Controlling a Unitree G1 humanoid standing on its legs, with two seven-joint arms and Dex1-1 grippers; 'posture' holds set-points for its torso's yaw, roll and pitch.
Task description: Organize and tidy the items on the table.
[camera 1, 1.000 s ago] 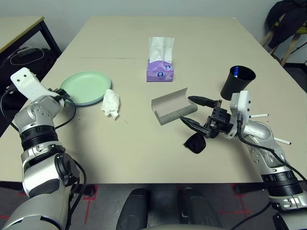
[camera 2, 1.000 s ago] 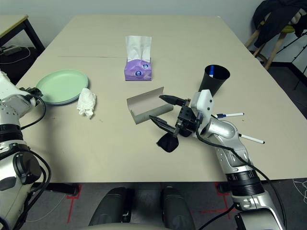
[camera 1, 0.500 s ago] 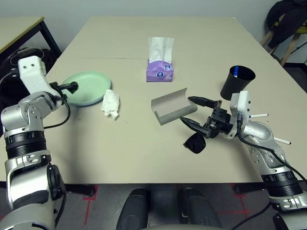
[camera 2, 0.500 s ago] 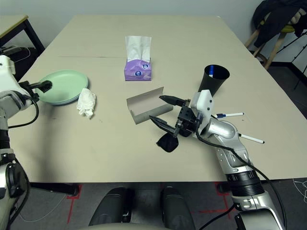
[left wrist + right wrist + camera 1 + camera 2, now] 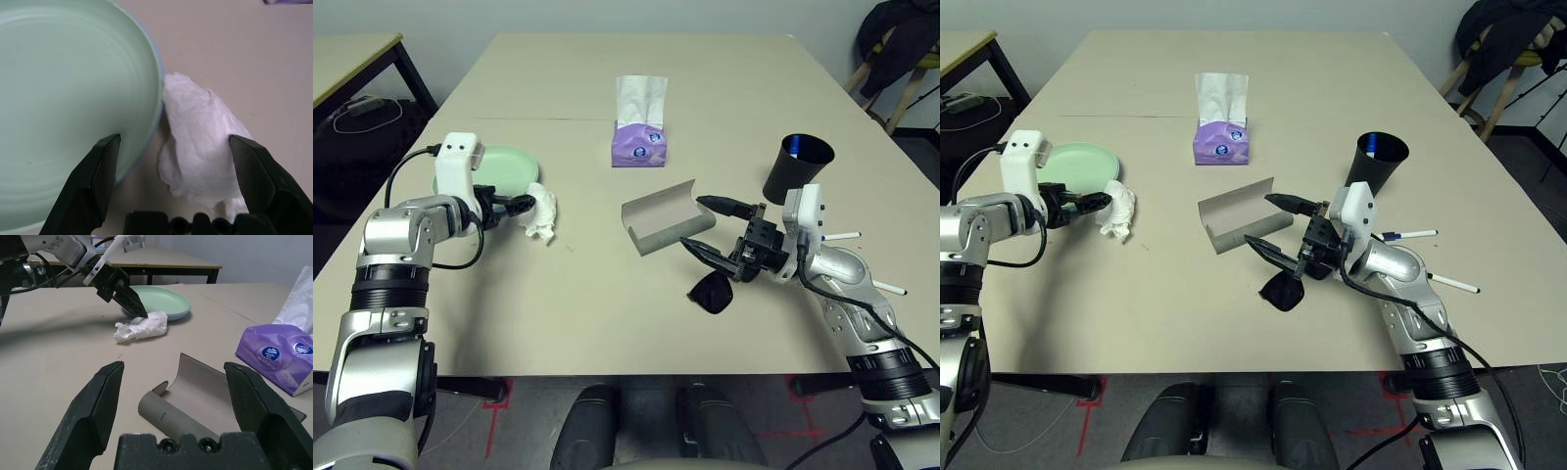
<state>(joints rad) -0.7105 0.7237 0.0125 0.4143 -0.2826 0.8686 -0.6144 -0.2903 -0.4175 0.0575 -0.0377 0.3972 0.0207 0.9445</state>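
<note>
My left gripper [image 5: 523,204] is open at the crumpled white tissue [image 5: 542,211], beside the pale green plate [image 5: 505,164]. In the left wrist view one finger [image 5: 93,176] hangs over the plate's rim [image 5: 146,73] and the other stands past the tissue [image 5: 200,132]. My right gripper [image 5: 695,223] is open, just right of the open grey glasses case [image 5: 661,217]. It holds nothing. The black sunglasses [image 5: 712,292] lie just below it. A black cup [image 5: 798,168] stands behind the right arm, with two white pens [image 5: 843,237] beside that arm.
A purple tissue box [image 5: 641,140] stands at the table's middle back. A black-legged side table [image 5: 352,59] is at far left and a chair with dark clothing [image 5: 901,44] at far right. Bare beige tabletop [image 5: 568,304] stretches along the front.
My left arm has swung in from the table's left edge to the plate and the tissue. The right arm has not moved.
</note>
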